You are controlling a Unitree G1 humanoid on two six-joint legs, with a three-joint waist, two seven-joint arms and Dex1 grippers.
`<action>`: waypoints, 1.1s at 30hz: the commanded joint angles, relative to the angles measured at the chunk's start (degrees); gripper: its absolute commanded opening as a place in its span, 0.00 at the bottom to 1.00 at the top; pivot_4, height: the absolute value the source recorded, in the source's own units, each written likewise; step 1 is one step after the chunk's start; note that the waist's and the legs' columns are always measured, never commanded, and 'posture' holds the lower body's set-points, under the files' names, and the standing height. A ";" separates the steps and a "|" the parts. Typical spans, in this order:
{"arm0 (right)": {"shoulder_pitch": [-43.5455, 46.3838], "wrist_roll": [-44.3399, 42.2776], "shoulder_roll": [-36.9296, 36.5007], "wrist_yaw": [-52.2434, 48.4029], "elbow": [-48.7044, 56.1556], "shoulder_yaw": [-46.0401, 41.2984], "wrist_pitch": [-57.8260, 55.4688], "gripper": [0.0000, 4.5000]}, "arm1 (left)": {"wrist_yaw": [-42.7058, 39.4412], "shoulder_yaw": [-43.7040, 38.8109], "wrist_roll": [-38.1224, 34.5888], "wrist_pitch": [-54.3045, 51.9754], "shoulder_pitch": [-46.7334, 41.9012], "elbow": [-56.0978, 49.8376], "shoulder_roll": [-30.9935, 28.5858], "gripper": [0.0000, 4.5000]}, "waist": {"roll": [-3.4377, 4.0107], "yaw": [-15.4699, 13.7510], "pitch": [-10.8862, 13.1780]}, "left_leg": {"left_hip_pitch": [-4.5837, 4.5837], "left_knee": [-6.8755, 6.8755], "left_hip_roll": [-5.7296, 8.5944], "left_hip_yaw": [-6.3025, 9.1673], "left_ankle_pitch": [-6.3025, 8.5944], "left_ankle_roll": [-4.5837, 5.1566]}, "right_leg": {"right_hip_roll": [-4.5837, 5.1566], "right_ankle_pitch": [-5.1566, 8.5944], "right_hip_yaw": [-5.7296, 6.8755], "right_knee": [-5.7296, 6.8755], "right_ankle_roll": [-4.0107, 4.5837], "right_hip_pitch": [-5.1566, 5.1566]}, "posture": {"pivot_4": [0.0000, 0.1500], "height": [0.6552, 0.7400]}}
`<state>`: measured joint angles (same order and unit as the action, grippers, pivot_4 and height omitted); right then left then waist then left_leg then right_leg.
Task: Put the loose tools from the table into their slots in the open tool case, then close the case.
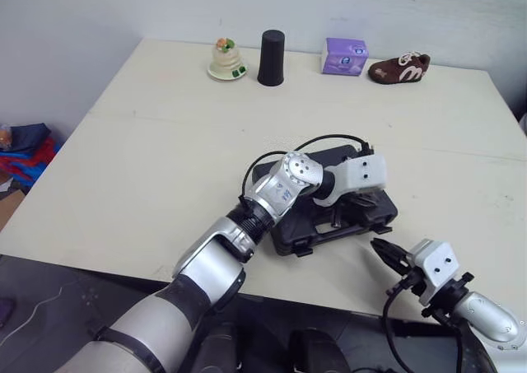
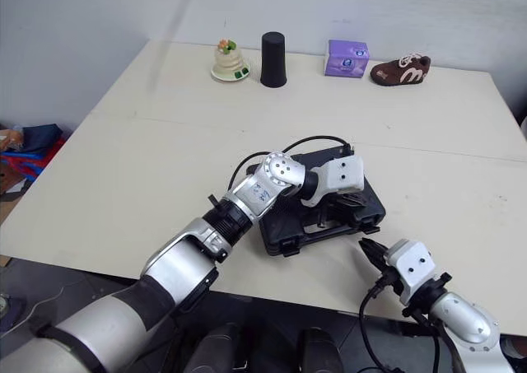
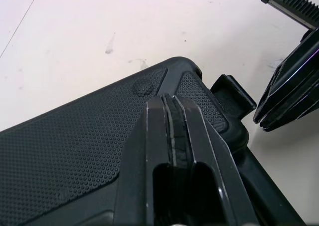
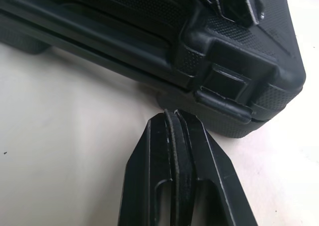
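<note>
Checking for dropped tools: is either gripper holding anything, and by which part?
Nothing is held. The left gripper is shut, empty, over the case lid; the right gripper is shut, empty, near the latch.

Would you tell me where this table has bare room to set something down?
Widest bare patch: the table from its left edge to the tool case, in front of the figurine and black cup. Also the strip between the case and the purple box and shoe. Crowded: the case's lid and near right corner, with the left pincer and right pincer.
</note>
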<state>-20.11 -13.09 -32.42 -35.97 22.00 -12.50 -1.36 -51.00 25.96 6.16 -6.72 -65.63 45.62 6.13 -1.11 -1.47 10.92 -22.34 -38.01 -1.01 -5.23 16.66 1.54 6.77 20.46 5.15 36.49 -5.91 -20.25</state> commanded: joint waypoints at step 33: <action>8.75 -2.00 -6.41 -6.61 -6.48 -4.86 -1.38 0.01 | -3.01 6.02 6.95 -5.15 6.79 -0.08 -2.17 0.00 | -0.30 0.09 -0.54 | 0.49 -0.01 -0.18 0.11 0.55 0.28 | -0.03 -0.03 0.08 -0.58 0.00 0.80 | 1.00 0.93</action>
<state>-11.90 -14.51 -38.60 -43.12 15.00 -15.11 -3.75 -52.35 27.95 9.17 -8.09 -62.25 40.94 5.28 -1.41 -1.38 10.38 -21.85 -38.02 -1.18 -5.12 17.21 1.83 6.74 20.43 5.23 35.91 -5.92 -19.45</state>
